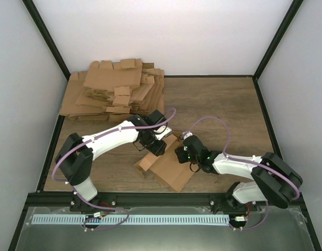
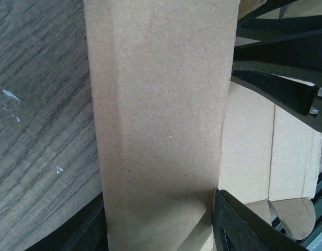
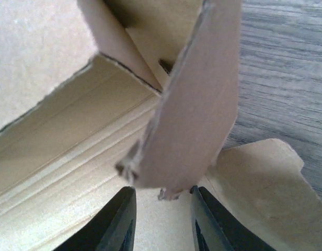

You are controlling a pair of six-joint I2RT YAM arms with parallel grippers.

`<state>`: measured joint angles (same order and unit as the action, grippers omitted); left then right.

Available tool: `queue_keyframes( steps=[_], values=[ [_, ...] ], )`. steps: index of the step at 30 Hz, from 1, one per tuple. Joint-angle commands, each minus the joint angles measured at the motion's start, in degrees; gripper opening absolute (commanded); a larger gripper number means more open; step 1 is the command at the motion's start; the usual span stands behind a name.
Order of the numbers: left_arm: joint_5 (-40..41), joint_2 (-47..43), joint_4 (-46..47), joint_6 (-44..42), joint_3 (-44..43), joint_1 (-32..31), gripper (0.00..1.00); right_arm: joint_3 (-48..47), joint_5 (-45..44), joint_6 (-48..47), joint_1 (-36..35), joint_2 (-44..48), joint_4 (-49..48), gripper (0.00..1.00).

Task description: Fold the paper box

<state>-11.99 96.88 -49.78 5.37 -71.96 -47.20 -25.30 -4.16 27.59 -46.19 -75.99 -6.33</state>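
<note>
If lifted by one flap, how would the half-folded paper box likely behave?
Probably light: the paper box is thin, single-layer cardboard. Likely floppy at creases: its raised flap looks frayed, so it may hinge rather than lift the box. Flat panels suggest no rolling.

I am working in what looks like a robotics lab cell rather than a home or a shop. Plain white panels (image 1: pixel 166 36) close in the back and both sides, held by black frame posts (image 1: pixel 46 36). The wood-grain table (image 1: pixel 218 104) has the left arm (image 1: pixel 108 137) and right arm (image 1: pixel 239 166) bolted at its near edge, with a slotted white cable duct (image 1: pixel 150 220) in front of their bases. A pile of flat cardboard blanks (image 1: pixel 114 91) sits at the back, and one paper box (image 1: pixel 174 172) lies between the arms
</note>
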Motion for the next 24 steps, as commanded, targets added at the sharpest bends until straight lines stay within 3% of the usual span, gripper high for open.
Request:
queue_keyframes(
  steps=[1,6,17,20,24],
  values=[
    [0.20,0.76,-0.46,-1.66,-0.63,-0.35,0.51,-0.25,-1.69,0.71,-0.61,1.38,0.72,0.32],
    [1.08,0.64,-1.11,-2.02,-0.41,-0.33,0.51,0.43,-1.54,1.29,-0.63,3.62,1.98,0.41],
    [1.88,1.14,-1.46,-2.11,-0.97,-0.46,0.51,-0.66,1.10,-1.46,0.39,18.61,7.09,0.76],
    [1.87,1.12,-1.42,-2.11,-0.99,-0.49,0.51,-2.46,6.67,-2.14,4.95,20.77,8.04,0.77],
    [1.92,1.25,-1.37,-2.11,-1.20,-0.52,0.51,-5.76,19.47,-1.65,17.37,18.81,7.46,0.77]
  ],
)
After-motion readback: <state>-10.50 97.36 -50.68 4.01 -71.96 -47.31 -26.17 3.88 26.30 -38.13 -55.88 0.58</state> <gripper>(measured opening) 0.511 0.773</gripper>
